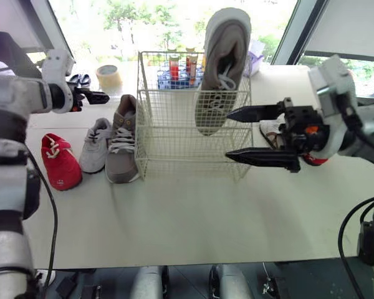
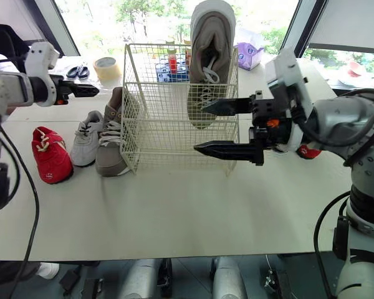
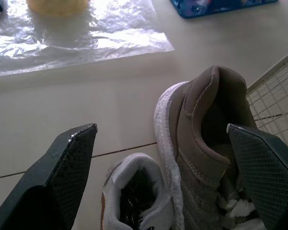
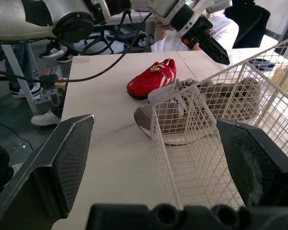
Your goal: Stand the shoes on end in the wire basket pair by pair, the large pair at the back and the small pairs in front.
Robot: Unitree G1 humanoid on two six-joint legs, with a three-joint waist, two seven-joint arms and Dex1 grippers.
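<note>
shoes are only partly stowed: one large taupe shoe [image 1: 221, 68] stands on end, toe down, at the back right of the wire basket [image 1: 174, 146], its heel well above the rim. its mate [image 1: 121, 146] lies flat on the white table [image 1: 193, 212] just beside the basket's left wall, with a small grey shoe [image 1: 96, 146] next to it and a small red shoe [image 1: 59, 162] further left. the right gripper [image 1: 227, 136] hovers at the basket's right front corner, fingers spread wide and holding nothing; behind it a pale shoe [image 1: 271, 132] and a second red shoe [image 2: 309, 151] lie partly hidden. the left gripper [image 1: 106, 97] hangs above the shoes left of the basket, fingers apart and empty. a roll of tape [image 1: 108, 76] and scissors [image 1: 80, 79] sit near the far edge.
</note>
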